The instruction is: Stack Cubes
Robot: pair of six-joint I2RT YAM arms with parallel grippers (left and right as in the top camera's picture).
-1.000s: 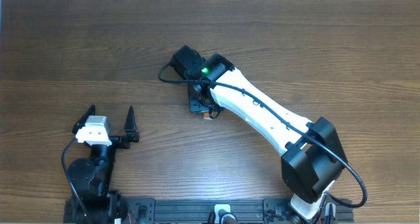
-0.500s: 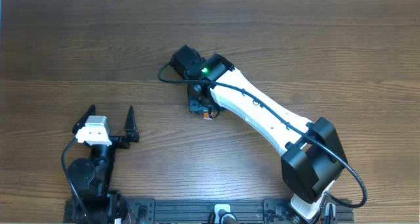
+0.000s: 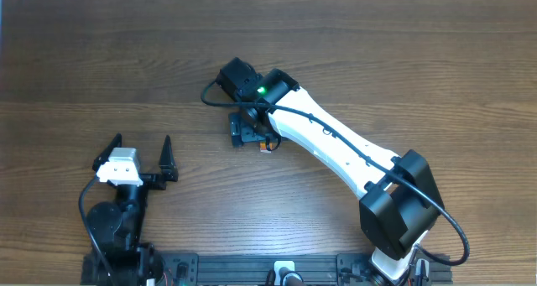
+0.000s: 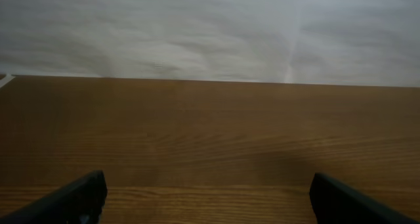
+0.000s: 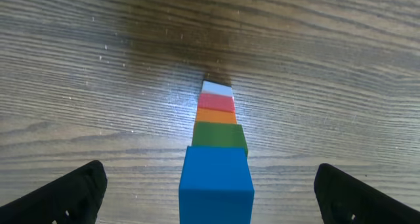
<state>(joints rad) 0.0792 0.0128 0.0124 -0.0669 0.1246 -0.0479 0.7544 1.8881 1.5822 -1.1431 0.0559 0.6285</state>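
Observation:
A stack of cubes stands on the wooden table (image 3: 377,59). From the top down it is a blue cube (image 5: 216,188), a green cube (image 5: 220,134), an orange cube (image 5: 216,116), a red cube (image 5: 216,102) and a pale cube (image 5: 216,88). My right gripper (image 5: 210,184) is open around the stack's top, with one finger well clear on each side of the blue cube. In the top view the right gripper (image 3: 249,133) covers the stack near the table's middle. My left gripper (image 3: 139,148) is open with nothing in it at the near left, also seen as the left gripper (image 4: 207,201).
The white right arm (image 3: 336,152) slants from the bottom right to the middle of the table. A pale wall (image 4: 210,27) rises behind the table's far edge. Bare wood surrounds the stack on all sides.
My right gripper has opened and let go of the blue cube, which stays on top of the stack. The left arm has not moved.

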